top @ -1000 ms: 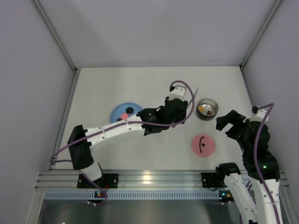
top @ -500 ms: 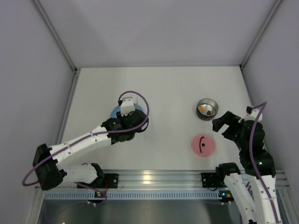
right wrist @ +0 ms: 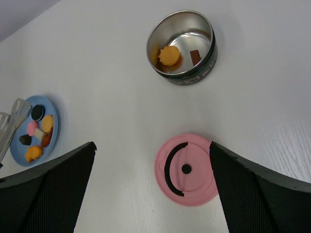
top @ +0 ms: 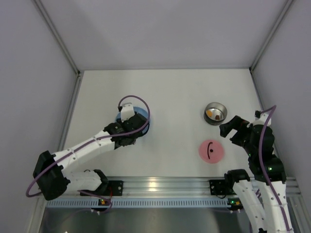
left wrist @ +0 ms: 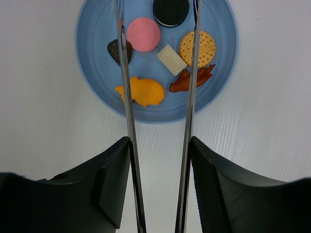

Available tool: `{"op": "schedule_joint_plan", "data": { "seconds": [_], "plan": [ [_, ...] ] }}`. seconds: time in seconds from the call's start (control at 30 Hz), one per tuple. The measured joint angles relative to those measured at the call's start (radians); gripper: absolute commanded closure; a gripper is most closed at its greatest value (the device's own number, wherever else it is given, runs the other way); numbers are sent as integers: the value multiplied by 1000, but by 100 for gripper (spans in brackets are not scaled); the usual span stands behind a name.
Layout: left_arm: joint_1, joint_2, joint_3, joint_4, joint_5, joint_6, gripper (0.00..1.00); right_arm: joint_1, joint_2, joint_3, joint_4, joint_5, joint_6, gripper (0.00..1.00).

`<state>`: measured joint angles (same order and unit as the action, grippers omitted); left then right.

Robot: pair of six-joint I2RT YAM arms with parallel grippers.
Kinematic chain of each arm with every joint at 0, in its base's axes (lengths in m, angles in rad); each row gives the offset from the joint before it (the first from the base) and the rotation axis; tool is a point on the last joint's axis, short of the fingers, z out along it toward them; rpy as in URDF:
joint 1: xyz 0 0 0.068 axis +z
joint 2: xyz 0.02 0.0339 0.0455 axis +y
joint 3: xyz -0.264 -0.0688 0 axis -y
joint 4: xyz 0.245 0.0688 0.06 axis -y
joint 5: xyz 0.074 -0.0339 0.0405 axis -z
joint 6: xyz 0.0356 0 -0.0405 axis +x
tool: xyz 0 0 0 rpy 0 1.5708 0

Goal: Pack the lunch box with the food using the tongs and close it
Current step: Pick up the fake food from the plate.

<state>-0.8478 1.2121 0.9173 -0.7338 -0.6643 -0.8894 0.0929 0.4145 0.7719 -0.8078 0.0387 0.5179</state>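
Gripping the tongs (left wrist: pixel 126 97) between its fingers, the left claw (left wrist: pixel 159 145) hangs over the plate (left wrist: pixel 95 48). The two thin arms press against the jaws' inner faces and reach out, spread apart, above the food (right wrist: pixel 33 127). On the plate lie a pink round (left wrist: pixel 143 34), a black biscuit (left wrist: pixel 171 12), a cracker (left wrist: pixel 206 48), a white block (left wrist: pixel 171 59), a red-brown strip (left wrist: pixel 180 85), an orange chunk (left wrist: pixel 146 92) and a dark bit (left wrist: pixel 113 50). One tong arm crosses the dark bit and orange chunk, the other the cracker and strip; whether they touch I cannot tell. The right claw (right wrist: pixel 151 145) gapes wide and holds nothing, hovering over the table (top: pixel 175 92) right of the box (right wrist: pixel 192 77) and lid (right wrist: pixel 197 182). The box stands upright and uncovered, with an orange bit (right wrist: pixel 169 55) and a brown sliver (right wrist: pixel 195 56) inside. The lid lies flat nearer the arms, apart from the box.
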Motion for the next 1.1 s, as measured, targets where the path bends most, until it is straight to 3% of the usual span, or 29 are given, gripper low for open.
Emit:
{"op": "schedule_joint_plan", "data": {
  "seconds": [0.6, 1.1],
  "plan": [
    [69, 108, -46, 161, 75, 77, 46, 0, 1, -13, 5, -4, 0, 1],
    [89, 135, -46, 193, 131, 92, 54, 0, 8, -13, 7, -7, -1, 1]
  ]
}}
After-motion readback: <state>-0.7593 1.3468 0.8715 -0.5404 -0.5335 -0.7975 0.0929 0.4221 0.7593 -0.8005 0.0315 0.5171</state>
